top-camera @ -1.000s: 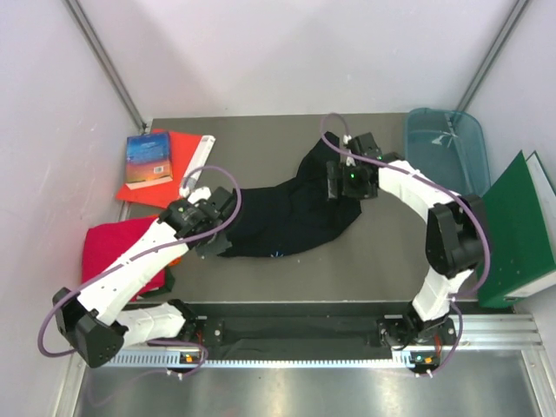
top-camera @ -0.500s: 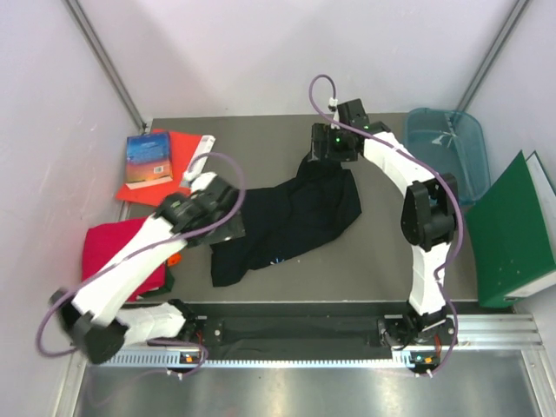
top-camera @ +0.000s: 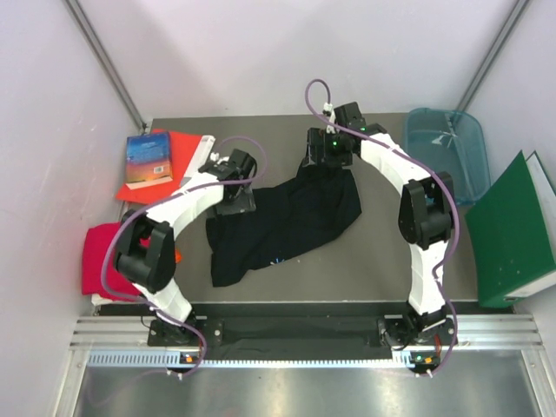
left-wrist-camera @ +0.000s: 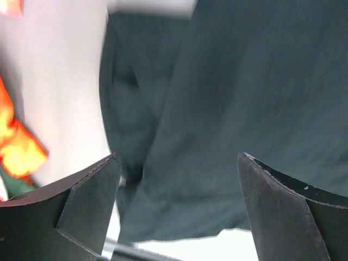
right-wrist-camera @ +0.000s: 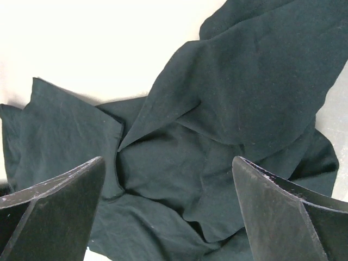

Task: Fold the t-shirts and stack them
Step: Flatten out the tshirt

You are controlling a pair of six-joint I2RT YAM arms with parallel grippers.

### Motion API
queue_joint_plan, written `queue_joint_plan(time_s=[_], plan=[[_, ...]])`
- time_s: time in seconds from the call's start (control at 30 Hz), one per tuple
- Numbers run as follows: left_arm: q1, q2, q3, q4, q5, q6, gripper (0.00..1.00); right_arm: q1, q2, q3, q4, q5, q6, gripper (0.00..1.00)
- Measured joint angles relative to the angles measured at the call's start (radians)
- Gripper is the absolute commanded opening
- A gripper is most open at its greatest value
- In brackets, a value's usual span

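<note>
The black t-shirt (top-camera: 291,217) lies crumpled and unfolded in the middle of the table, one end reaching toward the near edge. My left gripper (top-camera: 234,196) hovers over its left edge; in the left wrist view the gripper (left-wrist-camera: 176,159) is open above the dark cloth (left-wrist-camera: 228,98), holding nothing. My right gripper (top-camera: 321,162) hangs over the shirt's far right corner, also open (right-wrist-camera: 167,161), with wrinkled black cloth (right-wrist-camera: 228,109) below it. The crimson-pink t-shirt (top-camera: 100,256) sits folded at the left edge, partly behind the left arm.
A flat red sheet (top-camera: 187,156) with a blue book (top-camera: 146,161) lies at the far left. A teal bin (top-camera: 443,148) stands at the far right, with a green binder (top-camera: 512,234) leaning near it. Something small and orange (top-camera: 176,256) lies beside the pink shirt.
The left gripper has opened, let go of the black shirt and swung toward the far side. The shirt's left end dropped toward the near edge. The right gripper moved farther back.
</note>
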Motion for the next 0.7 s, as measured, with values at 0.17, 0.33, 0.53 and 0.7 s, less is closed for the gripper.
queue_joint_plan(time_s=[0.17, 0.33, 0.53, 0.7], plan=[[0.077, 0.085, 0.047, 0.103, 0.071, 0.058, 0.88, 0.000, -0.001, -0.023, 0.003, -0.010, -0.007, 0.98], [0.104, 0.208, 0.133, 0.138, 0.137, 0.083, 0.76, 0.002, -0.001, -0.060, 0.003, -0.061, -0.006, 0.96], [0.118, 0.324, 0.250, 0.169, 0.175, 0.097, 0.59, 0.016, 0.000, -0.064, 0.004, -0.107, -0.006, 0.96], [0.129, 0.422, 0.357, 0.163, 0.180, 0.102, 0.75, 0.020, 0.000, -0.090, 0.002, -0.123, -0.008, 0.96]])
